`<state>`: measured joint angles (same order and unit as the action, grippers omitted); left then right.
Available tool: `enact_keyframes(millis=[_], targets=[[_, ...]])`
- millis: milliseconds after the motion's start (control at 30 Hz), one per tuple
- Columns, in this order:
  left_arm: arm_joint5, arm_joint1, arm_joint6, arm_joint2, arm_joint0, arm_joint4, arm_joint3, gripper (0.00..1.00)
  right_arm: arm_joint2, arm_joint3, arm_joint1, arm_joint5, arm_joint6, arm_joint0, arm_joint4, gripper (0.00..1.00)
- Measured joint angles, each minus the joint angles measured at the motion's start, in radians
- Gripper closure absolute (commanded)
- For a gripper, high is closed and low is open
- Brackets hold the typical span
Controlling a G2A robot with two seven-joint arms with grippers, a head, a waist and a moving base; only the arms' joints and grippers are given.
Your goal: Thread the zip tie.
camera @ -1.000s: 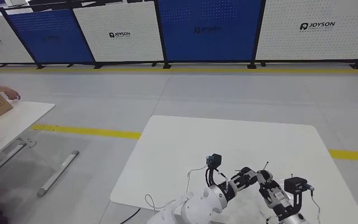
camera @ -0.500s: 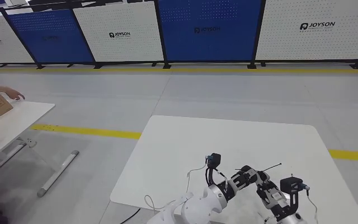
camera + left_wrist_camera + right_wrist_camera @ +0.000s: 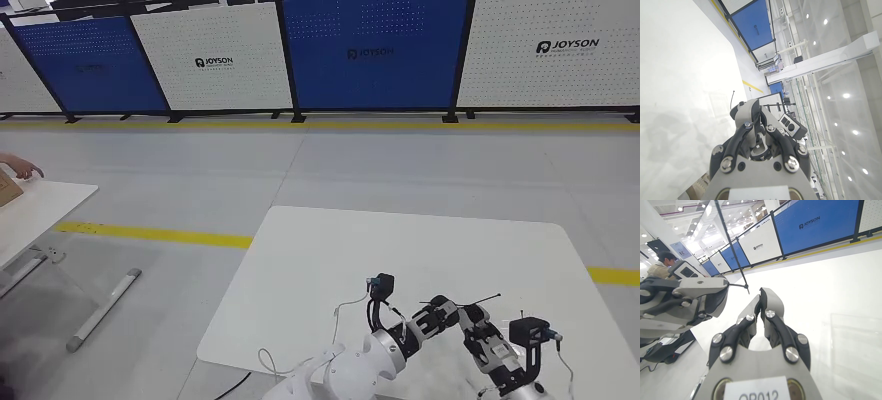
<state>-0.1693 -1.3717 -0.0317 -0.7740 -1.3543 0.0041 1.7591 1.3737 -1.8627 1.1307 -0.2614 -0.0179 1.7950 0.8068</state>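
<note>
The black zip tie [image 3: 730, 243] is a long thin strap that crosses a short piece at a small head [image 3: 746, 287]. My left gripper [image 3: 726, 283] is shut on that short piece. My right gripper [image 3: 761, 292] is just opening with nothing between its pads, its tips just beside the strap's short end and apart from it. In the top view both grippers meet near the white table's [image 3: 400, 250] front edge, left gripper [image 3: 445, 305] and right gripper [image 3: 470, 312], with the zip tie [image 3: 478, 298] pointing right above them. From the left wrist, the left gripper [image 3: 759, 106] is shut and a strand of zip tie [image 3: 732, 100] sticks out beside it.
A clear flat sheet [image 3: 853, 328] lies on the table close to the grippers. Another white table [image 3: 40, 205] stands off to the left across the floor. Blue and white fence panels [image 3: 375, 55] line the back.
The zip tie's long strand has swung from sticking up in short stubs to lying out toward the right. Both arms have stayed almost in place, the right one shifting slightly.
</note>
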Motion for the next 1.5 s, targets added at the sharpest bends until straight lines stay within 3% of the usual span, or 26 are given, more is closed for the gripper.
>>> enact_keyframes(millis=[200, 400, 600, 867, 1267, 1400, 1500], targets=[[-0.002, -0.002, 0.003, 0.001, 0.001, 0.004, -0.002, 1.0, 0.005, 0.0, 0.001, -0.004, -0.005, 0.003, -0.003, 0.84], [-0.004, -0.004, 0.005, 0.003, 0.0, 0.01, -0.004, 1.0, 0.004, -0.006, 0.002, -0.01, -0.008, 0.005, 0.01, 0.69], [-0.006, -0.005, 0.002, 0.007, -0.002, 0.019, -0.006, 1.0, 0.006, -0.009, 0.003, -0.011, 0.0, 0.008, 0.016, 0.7], [-0.009, -0.008, 0.002, 0.017, -0.001, 0.03, -0.015, 1.0, 0.009, -0.01, 0.006, -0.008, 0.012, 0.011, 0.016, 0.75], [-0.011, -0.009, 0.005, 0.02, -0.008, 0.048, -0.007, 1.0, 0.013, -0.021, 0.008, -0.003, 0.018, 0.017, 0.038, 0.89], [-0.012, -0.01, 0.008, 0.02, -0.01, 0.052, -0.006, 1.0, 0.013, -0.023, 0.009, -0.001, 0.02, 0.019, 0.048, 1.0], [-0.013, -0.011, 0.01, 0.02, -0.01, 0.055, -0.005, 1.0, 0.014, -0.025, 0.009, -0.001, 0.022, 0.021, 0.052, 1.0]])
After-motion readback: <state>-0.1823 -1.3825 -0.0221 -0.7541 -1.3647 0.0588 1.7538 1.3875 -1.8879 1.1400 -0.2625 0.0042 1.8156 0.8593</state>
